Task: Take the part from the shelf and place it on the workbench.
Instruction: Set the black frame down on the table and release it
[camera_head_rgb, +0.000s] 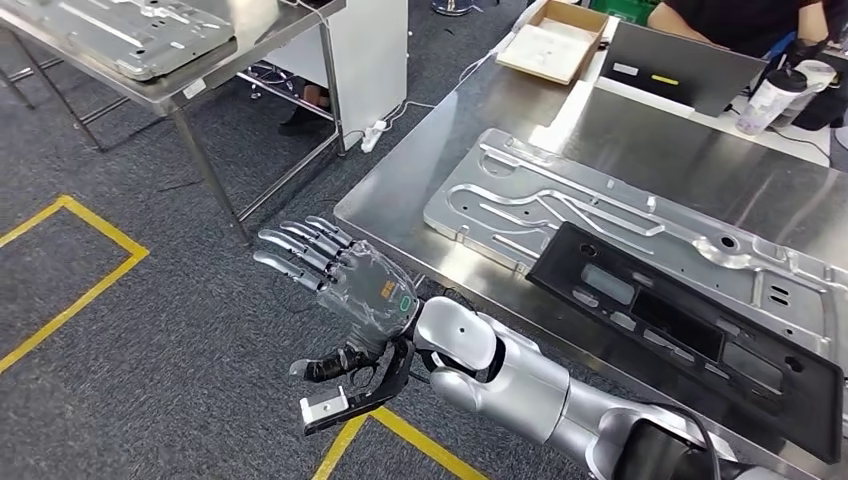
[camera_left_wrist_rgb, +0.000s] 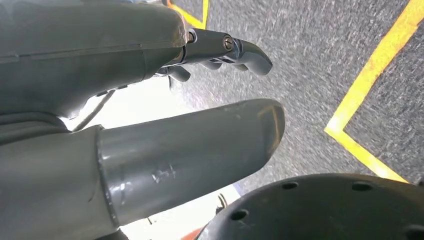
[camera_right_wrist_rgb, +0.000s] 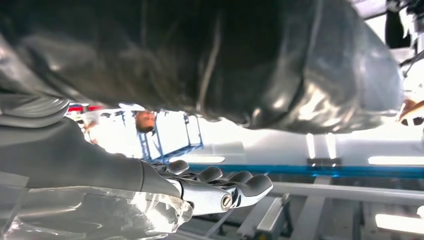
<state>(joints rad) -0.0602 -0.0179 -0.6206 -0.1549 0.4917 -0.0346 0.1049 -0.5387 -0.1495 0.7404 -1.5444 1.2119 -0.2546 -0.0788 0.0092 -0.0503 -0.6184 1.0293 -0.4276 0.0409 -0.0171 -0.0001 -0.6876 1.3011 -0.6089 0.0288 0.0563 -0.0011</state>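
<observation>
Part (camera_head_rgb: 690, 325), a black panel, lies flat on the table (camera_head_rgb: 400, 195) atop a grey plate (camera_head_rgb: 560, 195), its near side along the table's front edge. Right robot hand (camera_head_rgb: 335, 275) hovers open over bare carpet off the table's corner, fingers spread, well apart from the part. Left robot hand (camera_left_wrist_rgb: 150, 125) hangs over the floor, empty, fingers loosely extended.

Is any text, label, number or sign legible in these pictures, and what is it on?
No text can be read as words.
Right hand: a small orange mark and a green outlined symbol on its back, too small to read.
Grey panel at the far end of the bench: a yellow sticker and a white sticker, too blurred to read.
</observation>
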